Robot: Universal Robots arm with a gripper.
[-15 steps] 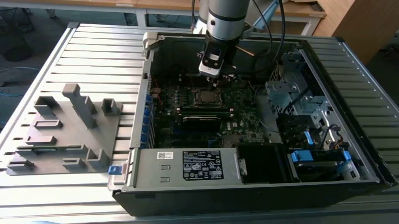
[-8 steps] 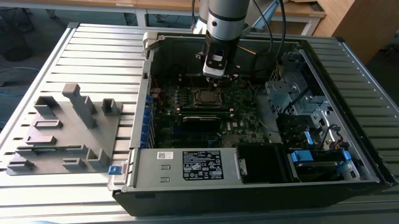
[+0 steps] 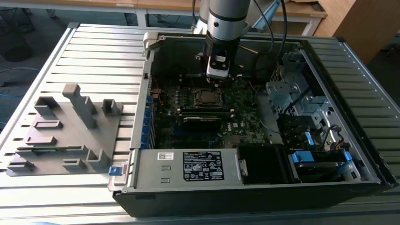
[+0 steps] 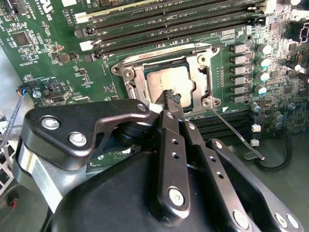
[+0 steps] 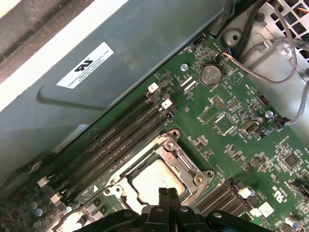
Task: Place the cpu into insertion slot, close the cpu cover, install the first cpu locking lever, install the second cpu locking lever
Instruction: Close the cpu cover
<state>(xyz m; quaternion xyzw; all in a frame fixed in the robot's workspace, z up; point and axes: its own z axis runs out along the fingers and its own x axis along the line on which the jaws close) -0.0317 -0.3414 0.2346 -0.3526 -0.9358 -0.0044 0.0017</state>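
Hand closed on nothing, fingertips together at the edge of the cpu, contact unclear. Cpu flat inside the insertion slot, cpu cover lying down around it, memory slots just beside.

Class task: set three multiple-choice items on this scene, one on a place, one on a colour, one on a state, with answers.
1. Where is the cpu? A in the insertion slot; B on the grey fixture; C on the power supply.
2. The circuit board is: A blue; B green; C red.
3. The cpu cover is: A raised upright; B down around the cpu; C removed.
Answers: 1 A, it sits within the socket; 2 B, green in both wrist views; 3 B, its frame lies flat around the chip.
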